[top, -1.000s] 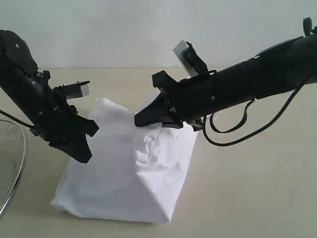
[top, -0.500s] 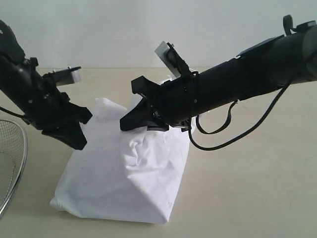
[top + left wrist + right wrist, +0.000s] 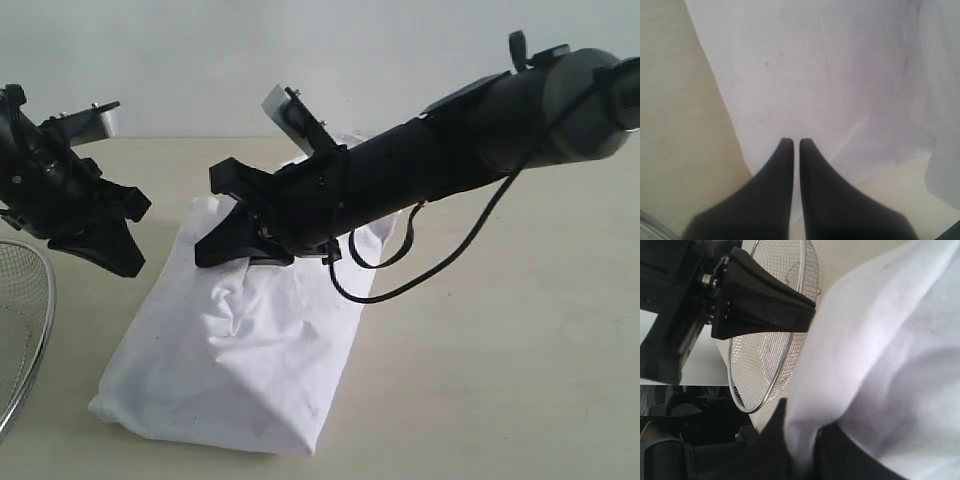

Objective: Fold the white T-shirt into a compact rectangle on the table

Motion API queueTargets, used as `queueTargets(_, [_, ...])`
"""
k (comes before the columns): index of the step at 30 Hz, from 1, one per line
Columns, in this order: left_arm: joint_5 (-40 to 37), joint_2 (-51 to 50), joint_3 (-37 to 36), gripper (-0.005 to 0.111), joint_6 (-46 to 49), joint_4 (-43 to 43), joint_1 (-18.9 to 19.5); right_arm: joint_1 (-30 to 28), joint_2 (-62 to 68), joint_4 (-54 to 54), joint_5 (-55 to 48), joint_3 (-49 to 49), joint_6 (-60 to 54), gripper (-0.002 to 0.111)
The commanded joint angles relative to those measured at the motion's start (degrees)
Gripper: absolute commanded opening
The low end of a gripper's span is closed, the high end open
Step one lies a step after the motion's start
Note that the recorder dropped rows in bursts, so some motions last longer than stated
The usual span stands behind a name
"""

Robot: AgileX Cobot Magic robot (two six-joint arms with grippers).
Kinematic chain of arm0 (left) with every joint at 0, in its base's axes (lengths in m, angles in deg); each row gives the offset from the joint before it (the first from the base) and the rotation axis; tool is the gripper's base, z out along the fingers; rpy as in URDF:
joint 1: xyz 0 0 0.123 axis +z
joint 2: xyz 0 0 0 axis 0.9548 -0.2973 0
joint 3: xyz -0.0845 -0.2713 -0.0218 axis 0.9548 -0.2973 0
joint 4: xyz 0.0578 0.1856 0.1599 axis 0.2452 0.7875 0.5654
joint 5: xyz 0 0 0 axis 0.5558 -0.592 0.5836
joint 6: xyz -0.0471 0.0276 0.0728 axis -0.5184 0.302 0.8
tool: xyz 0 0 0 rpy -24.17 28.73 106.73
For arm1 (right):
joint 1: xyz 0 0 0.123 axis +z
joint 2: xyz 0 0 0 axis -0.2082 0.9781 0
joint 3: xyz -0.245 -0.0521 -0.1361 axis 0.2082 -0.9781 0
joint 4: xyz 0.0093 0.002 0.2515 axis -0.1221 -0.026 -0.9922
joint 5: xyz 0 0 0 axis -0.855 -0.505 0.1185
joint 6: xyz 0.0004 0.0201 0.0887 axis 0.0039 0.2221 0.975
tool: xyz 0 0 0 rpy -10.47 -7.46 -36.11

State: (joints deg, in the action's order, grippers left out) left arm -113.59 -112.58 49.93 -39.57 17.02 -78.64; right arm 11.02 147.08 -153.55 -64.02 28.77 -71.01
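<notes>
Both hands shifted leftward since 1 s ago, with a fold of the white T-shirt [image 3: 250,370] dragged along by the right hand [image 3: 207,257]. The wire basket [image 3: 25,320] is only partly seen, at the bench [image 3: 480,380] left edge. Right hand is clamped on the raised fold, arm reached across the middle. Left hand [image 3: 122,262] is pinched closed, nothing gripped, tilted down beside the shirt.

On my exterior feed the white T-shirt [image 3: 240,350] fills the lower centre. It is plain white with no print showing, and grey only in its creases. The table [image 3: 500,350] around it is pale beige with a faint grain. The left gripper [image 3: 125,262] and right gripper [image 3: 208,255] are matte black. At the lower left edge, the basket [image 3: 48,310] is silvery wire in a fine grid.
</notes>
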Motion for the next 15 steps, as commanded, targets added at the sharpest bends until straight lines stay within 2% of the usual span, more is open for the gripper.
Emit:
queueTargets(1, [-0.5, 0.8, -0.3, 0.005, -0.9, 1.6, 0.2, 2.1, 2.6, -0.7, -0.3, 3.6, 0.5, 0.0])
queueTargets(15, [-0.1, 0.8, -0.3, 0.005, -3.7, 5.8, 0.2, 6.1, 7.6, 0.3, -0.1, 9.3, 2.5, 0.0])
